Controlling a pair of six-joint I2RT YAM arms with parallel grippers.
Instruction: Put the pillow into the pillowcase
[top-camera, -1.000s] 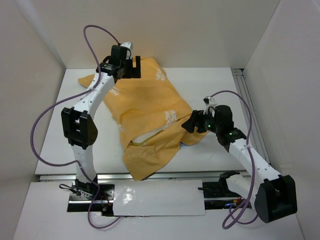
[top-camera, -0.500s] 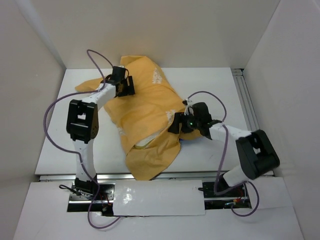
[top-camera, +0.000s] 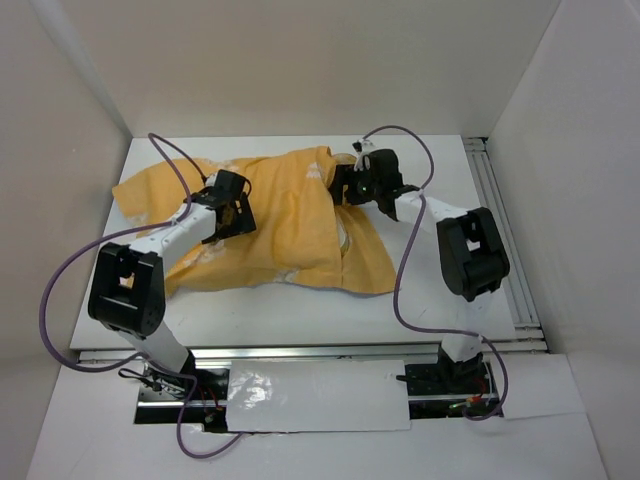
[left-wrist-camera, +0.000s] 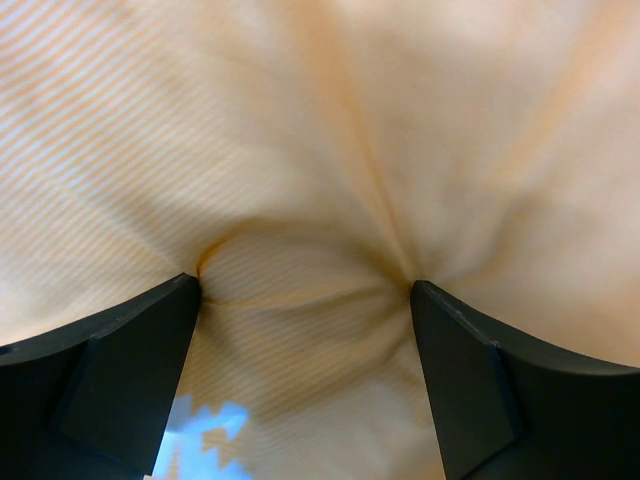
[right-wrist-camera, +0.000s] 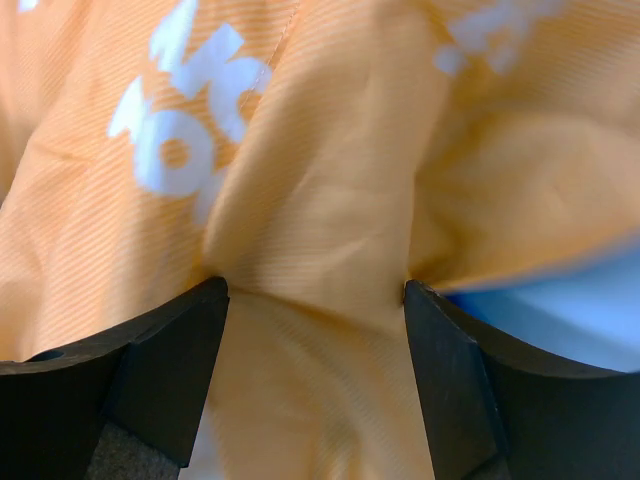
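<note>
On the white table (top-camera: 430, 300), the pillowcase (top-camera: 290, 220) lies spread with its orange face up. My left gripper (top-camera: 232, 208) stands near its left end, fingers (left-wrist-camera: 110, 370) spread wide and tips pressed into puckered cloth. My right gripper (top-camera: 345, 185) is at its far right edge, open around a thick fold that fills the gap beside the white lettering (right-wrist-camera: 185, 130), with a strip of blue lining (right-wrist-camera: 560, 310) showing. I cannot make out the pillow under the cloth
</note>
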